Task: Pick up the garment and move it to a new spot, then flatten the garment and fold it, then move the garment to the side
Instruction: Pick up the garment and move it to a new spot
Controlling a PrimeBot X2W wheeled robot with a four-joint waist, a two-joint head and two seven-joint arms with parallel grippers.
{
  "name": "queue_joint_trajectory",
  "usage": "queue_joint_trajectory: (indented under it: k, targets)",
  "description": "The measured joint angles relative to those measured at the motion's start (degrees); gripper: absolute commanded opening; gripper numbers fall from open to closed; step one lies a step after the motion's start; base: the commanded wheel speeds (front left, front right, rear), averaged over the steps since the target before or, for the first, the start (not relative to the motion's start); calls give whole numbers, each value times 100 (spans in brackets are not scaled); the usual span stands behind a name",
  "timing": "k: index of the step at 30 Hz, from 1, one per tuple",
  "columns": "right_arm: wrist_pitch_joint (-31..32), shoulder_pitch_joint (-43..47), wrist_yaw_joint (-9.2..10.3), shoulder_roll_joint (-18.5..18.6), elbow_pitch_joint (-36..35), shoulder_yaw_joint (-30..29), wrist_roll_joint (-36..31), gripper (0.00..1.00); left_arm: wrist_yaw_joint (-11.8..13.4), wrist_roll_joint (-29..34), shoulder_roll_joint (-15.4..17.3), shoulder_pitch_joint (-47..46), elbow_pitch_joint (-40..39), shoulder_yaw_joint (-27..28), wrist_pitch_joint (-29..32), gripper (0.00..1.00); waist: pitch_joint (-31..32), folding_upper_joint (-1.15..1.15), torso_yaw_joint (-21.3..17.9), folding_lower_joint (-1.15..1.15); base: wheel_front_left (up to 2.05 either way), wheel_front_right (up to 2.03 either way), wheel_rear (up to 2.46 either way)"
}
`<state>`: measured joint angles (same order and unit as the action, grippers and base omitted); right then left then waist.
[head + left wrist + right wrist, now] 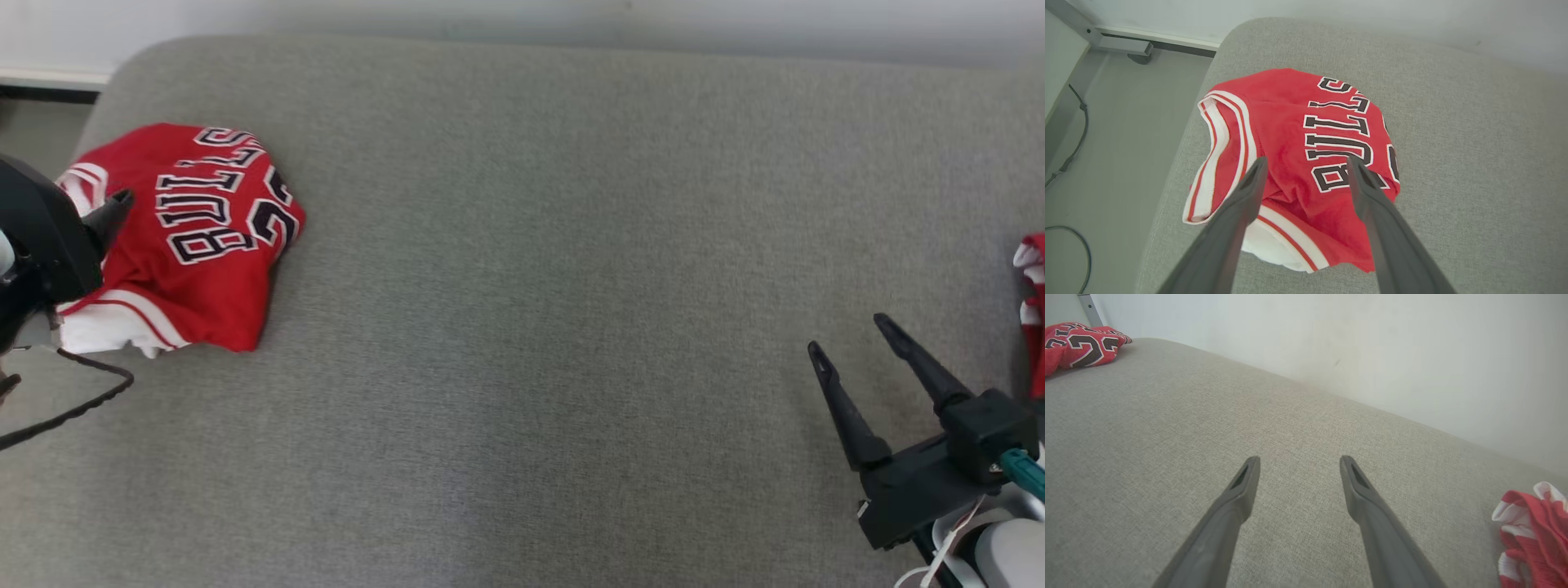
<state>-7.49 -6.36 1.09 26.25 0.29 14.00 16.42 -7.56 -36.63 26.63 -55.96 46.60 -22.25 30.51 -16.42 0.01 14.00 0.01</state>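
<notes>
Garment [196,237], a red jersey with black-and-white BULLS lettering and white-trimmed openings, lies bunched and folded over itself at the far left end of a grey cushioned surface [555,327]. The left gripper [1306,163] is poised over it, its 2 fingers spread wide and holding nothing; contact cannot be told. The right gripper [849,336], equally wide and empty, hangs above bare cushion well apart, near a second red-and-white cloth [1033,310].

Grey cushion [571,286]; red jersey [196,237] at left; red-white garment [1033,310] at right.
</notes>
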Motion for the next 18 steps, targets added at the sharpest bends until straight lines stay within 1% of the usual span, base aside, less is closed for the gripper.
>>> queue_joint_trajectory:
  k: [2, 6, 12, 14, 18]
  targets:
    - [53, -4, 45, 69, -134, -58, -35, 100, 0, -70, 18, -107, 134, -98, 186, 100, -203, 0, -96, 0, 0, 0, 0]
    - [154, -15, 77, 83, -278, -71, -38, 100, 0, -70, 77, -225, 333, -305, 413, 100, -461, 0, -182, 0, 0, 0, 0]
    - [249, -32, 101, 110, -422, -86, -42, 100, 0, -210, -47, -225, 724, -474, 846, 100, -769, 0, -250, 0, 0, 0, 0]
    - [286, -43, 136, 121, -442, -94, -58, 100, 0, -288, -80, -227, 792, -528, 936, 100, -843, 0, -259, 0, 0, 0, 0]
    - [350, -110, 143, 134, -481, -80, -75, 100, 0, -387, -121, -316, 912, -580, 1038, 100, -939, 0, -260, 0, 0, 0, 0]
